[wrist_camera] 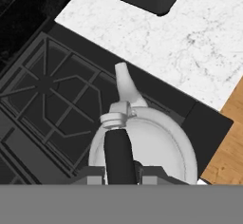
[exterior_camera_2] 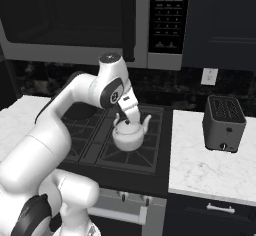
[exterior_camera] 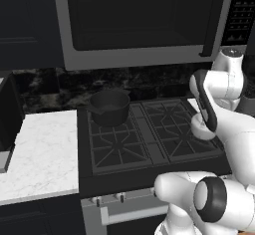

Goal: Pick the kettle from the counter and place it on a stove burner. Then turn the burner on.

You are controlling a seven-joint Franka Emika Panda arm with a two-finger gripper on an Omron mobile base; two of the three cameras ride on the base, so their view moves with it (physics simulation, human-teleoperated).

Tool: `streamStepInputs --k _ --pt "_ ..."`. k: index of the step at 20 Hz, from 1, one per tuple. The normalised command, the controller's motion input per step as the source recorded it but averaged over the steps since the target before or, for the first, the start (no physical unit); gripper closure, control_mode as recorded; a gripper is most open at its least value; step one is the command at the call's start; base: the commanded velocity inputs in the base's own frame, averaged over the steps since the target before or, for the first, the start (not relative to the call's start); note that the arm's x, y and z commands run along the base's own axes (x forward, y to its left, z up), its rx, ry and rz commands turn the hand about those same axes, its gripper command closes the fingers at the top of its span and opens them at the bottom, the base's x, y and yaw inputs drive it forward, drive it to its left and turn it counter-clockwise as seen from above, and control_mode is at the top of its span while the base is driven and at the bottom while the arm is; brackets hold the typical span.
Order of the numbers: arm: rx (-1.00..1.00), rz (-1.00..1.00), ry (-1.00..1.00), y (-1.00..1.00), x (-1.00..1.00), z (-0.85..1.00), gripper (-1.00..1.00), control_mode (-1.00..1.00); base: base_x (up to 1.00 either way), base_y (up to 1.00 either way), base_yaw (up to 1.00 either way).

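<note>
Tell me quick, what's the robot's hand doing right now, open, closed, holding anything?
Hand: closed on the kettle's dark handle, holding the kettle over the stove burner.

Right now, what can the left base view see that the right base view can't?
Left base view: a dark saucepan on the back left burner.

Right base view: a toaster on the counter right of the stove, a wall outlet, and the kettle's spout.

Both: the black cooktop, the white arm, and the kettle over a right-hand burner, the jaws shut on its handle.
</note>
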Motion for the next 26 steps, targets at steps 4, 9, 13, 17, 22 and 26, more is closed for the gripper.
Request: streamStepInputs --k 4,9,13,17,22,26 --pt "0.0 0.0 0.01 0.36 0.0 0.0 1.0 -1.0 0.0 0.0 0.0" --pt "0.0 0.0 0.02 0.3 0.07 0.0 1.0 -1.0 0.0 0.0 0.0" --pt "0.0 0.0 0.01 0.09 0.18 0.0 1.0 -1.0 0.0 0.0 0.0" --pt "0.0 0.01 0.0 0.0 0.24 0.0 1.0 -1.0 0.0 0.0 0.0" --pt "0.0 0.01 0.0 0.0 0.14 -0.13 1.0 -1.0 0.0 0.0 0.0" --pt "0.0 0.0 0.0 0.0 0.0 -0.17 1.0 -1.0 0.0 0.0 0.0"
